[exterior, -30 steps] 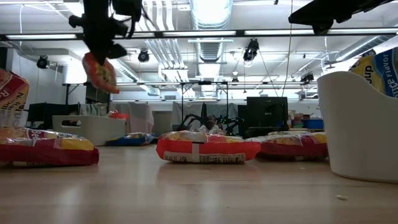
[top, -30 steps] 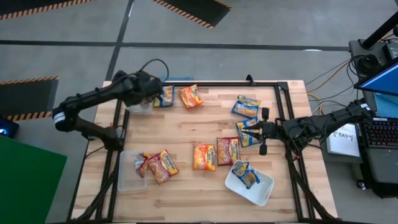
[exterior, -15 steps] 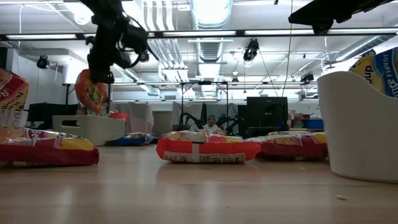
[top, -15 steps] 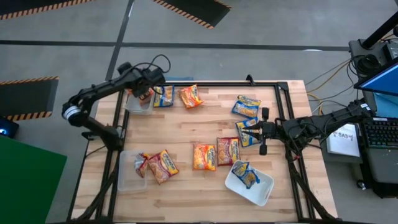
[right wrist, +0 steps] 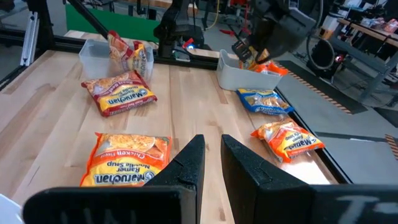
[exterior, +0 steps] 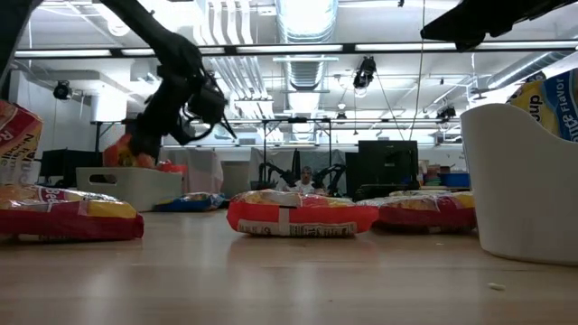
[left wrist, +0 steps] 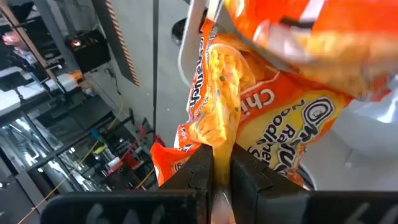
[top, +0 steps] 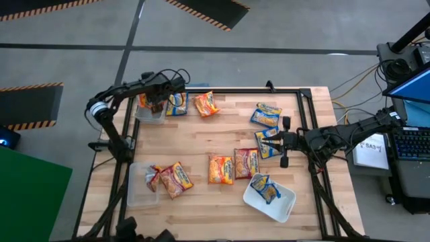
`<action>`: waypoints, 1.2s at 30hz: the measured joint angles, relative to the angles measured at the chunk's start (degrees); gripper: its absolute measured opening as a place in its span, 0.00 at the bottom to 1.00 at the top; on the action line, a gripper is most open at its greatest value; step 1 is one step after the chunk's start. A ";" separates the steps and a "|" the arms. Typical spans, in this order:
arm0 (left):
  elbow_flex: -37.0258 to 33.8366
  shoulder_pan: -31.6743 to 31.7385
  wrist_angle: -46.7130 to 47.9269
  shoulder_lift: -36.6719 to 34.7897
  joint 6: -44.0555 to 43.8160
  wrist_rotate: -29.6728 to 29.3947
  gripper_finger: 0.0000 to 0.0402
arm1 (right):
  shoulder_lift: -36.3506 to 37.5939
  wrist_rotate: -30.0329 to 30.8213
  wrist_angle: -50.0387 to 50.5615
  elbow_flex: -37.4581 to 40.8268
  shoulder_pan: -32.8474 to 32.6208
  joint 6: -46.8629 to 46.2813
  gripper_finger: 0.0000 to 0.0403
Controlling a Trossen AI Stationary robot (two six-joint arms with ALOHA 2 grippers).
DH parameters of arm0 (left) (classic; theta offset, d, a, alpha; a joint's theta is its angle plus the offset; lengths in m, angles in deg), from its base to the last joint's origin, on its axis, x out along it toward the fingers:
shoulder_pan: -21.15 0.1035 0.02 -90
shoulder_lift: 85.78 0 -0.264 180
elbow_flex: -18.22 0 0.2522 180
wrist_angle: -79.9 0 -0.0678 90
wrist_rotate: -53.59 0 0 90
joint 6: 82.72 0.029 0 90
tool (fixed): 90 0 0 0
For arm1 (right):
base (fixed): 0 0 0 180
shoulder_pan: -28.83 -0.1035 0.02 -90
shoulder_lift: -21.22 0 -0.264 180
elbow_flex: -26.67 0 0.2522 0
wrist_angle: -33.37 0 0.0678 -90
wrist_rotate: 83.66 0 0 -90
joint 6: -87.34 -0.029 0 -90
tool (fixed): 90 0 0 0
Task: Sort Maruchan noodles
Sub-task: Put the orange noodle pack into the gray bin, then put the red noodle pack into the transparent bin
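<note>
The left gripper [top: 158,102] has swung farther toward the counter's far left corner and come down, so its orange packet [left wrist: 249,118], a moment ago hanging above, now sits low over the clear tub [top: 150,113] there. In the left wrist view the fingers [left wrist: 200,171] are pinched on the packet's edge, with more orange packets just beyond it. In the low view the gripper [exterior: 137,147] dips to the tub's rim.

The right gripper [top: 285,141] waits near the counter's right edge, beside a blue packet [top: 268,143]; its fingers [right wrist: 189,163] stand a narrow gap apart with nothing between them.

The counter [top: 222,202] is pale wood planks inside a black frame. Loose packets lie across it: a blue one [top: 177,104] and an orange one [top: 206,104] just beside the far tub, another blue one [top: 266,115] toward the right, an orange [top: 221,169] and a red [top: 246,163] side by side mid-counter. A second clear tub [top: 140,186] at the near left holds a red packet leaning at its rim, with another on the counter beside it. A white tub [top: 270,199] at the near right holds a blue packet [top: 265,188].

The floor is grey with hazard-striped tape [top: 201,12]. The low view shows ceiling lights [exterior: 307,18], ducts and dark equipment behind.
</note>
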 joint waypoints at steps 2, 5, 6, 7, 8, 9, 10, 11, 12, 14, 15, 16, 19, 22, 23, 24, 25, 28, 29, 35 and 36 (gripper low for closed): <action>-0.02 0.42 -1.59 1.33 -0.02 -0.03 0.05 | 0.00 0.00 -0.04 0.00 0.00 0.00 0.11; 0.22 0.75 -2.79 2.76 0.00 -0.06 0.08 | 0.00 0.00 -0.04 0.00 0.00 -0.02 0.11; 0.40 0.78 -3.18 3.00 0.27 -0.01 0.09 | 0.00 0.00 -0.04 0.00 0.00 -0.04 0.11; 0.57 0.75 -3.86 3.06 0.59 -0.04 0.11 | 0.00 0.00 -0.04 0.00 0.00 -0.04 0.11; 0.64 0.75 -4.57 3.05 0.89 -0.06 0.12 | 0.00 0.00 -0.04 0.00 0.00 -0.07 0.11; 0.75 0.75 -5.02 3.04 1.15 -0.01 0.14 | 0.00 0.00 -0.04 0.00 0.00 -0.12 0.11; 0.90 0.75 -5.54 3.04 1.28 0.01 0.15 | 0.00 0.00 -0.05 0.00 0.00 -0.13 0.11; 1.21 0.75 -6.09 3.04 1.30 0.04 0.17 | 0.00 0.00 -0.05 0.00 0.00 -0.13 0.11; 1.61 0.75 -6.73 3.02 1.27 0.06 0.19 | 0.00 0.00 -0.06 0.00 0.00 -0.13 0.11; 2.68 0.78 -8.18 2.96 0.74 0.19 0.22 | 0.00 0.00 -0.06 0.00 0.00 -0.13 0.11; 3.28 0.78 -8.70 2.95 0.46 0.69 0.24 | 0.00 0.00 -0.06 0.00 0.00 -0.13 0.11; 3.82 0.75 -9.20 2.95 -0.02 1.29 0.25 | 0.00 0.00 -0.06 0.00 0.00 -0.15 0.11; 5.79 0.75 -9.95 2.93 -1.49 3.68 0.29 | 0.00 0.00 -0.06 0.00 0.00 -0.15 0.11; 7.48 0.75 -9.99 2.93 -3.30 4.04 0.31 | 0.00 0.00 -0.06 0.00 0.00 -0.15 0.11; 7.96 0.75 -10.01 2.93 -3.85 4.05 0.31 | 0.00 0.00 -0.06 0.00 0.00 -0.15 0.11; 8.44 0.75 -10.06 2.93 -4.28 4.04 0.31 | 0.00 0.00 -0.06 0.00 0.01 -0.15 0.11; 8.95 0.75 -10.06 2.93 -4.77 4.06 0.31 | 0.00 0.00 -0.06 0.00 0.00 -0.15 0.11; 10.60 0.40 -9.59 2.79 -7.14 4.71 0.31 | 0.00 0.00 -0.06 0.00 0.00 -0.15 0.11; 11.09 0.06 -9.25 2.52 -8.16 5.86 0.31 | 0.00 0.00 -0.06 0.00 0.00 -0.16 0.11; 11.80 -4.39 -9.36 -1.73 -11.66 19.41 0.31 | 0.00 0.00 -0.06 0.00 0.00 -1.07 0.11; 11.80 -5.65 -9.74 -2.53 -12.16 21.85 0.31 | 0.00 0.00 -0.06 0.00 0.00 -1.31 0.11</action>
